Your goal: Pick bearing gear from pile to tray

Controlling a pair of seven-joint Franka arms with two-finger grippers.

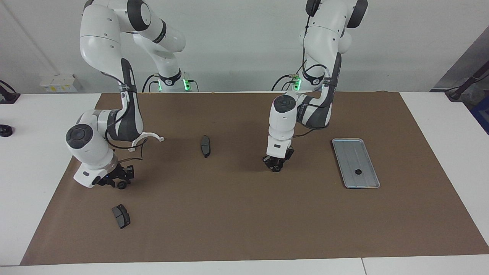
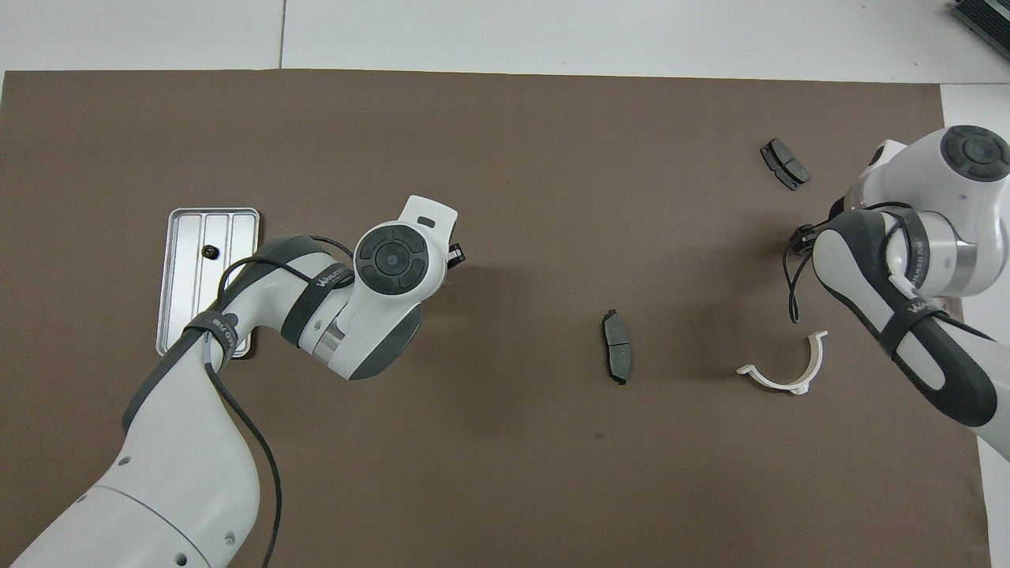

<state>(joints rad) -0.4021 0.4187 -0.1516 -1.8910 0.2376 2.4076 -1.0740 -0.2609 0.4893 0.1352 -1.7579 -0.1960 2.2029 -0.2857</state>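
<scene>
Here, from the robots' end of the table outward:

1. A white half-ring bracket [image 1: 147,136] lies on the brown mat [image 1: 244,229], nearest to the robots, toward the right arm's end.
2. A little farther out, a dark brake pad [image 1: 205,146] lies alone near the middle of the mat.
3. The tray [image 1: 349,152] lies flat toward the left arm's end. One small black gear [image 1: 358,172] sits in it, in the half that is farther from the robots.
4. The left claw [image 1: 275,168] is down at the mat, between the brake pad and the tray and well apart from both. Something dark is at its tip. The claw is partly open and closing; I cannot tell if it holds anything.
5. The right claw [image 1: 117,182] is low over the mat at the right arm's end. A second gear [image 1: 122,186] lies on the mat just at its tip. This claw is partly open; I cannot tell if it touches the gear.
6. A second brake pad [image 1: 121,216] lies farthest from the robots, near the right claw.
</scene>
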